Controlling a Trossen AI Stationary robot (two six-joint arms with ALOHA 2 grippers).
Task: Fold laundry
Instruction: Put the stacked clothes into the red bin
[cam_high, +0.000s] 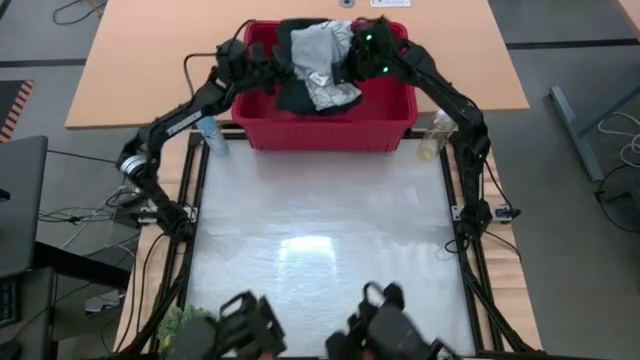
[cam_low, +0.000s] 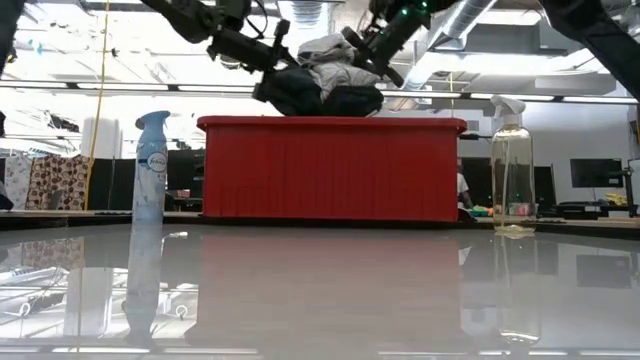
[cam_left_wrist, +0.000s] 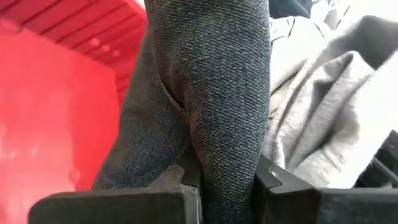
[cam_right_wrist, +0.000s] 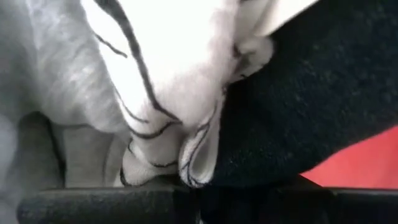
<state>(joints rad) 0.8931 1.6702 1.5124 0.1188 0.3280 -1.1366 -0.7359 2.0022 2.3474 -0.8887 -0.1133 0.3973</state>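
While both arms reach over basket (cam_high: 330, 130), tools prob. pinch laundry (cam_high: 318, 62).

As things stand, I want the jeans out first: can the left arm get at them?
Probably yes. The left gripper is already above the red basket with its jaws shut on a fold of the dark jeans. The grey cloth lies beside it, not across the grip.

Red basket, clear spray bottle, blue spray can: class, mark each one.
red basket (cam_low: 330, 170), low view, front wall
clear spray bottle (cam_low: 513, 170), low view, body
blue spray can (cam_low: 150, 175), low view, body
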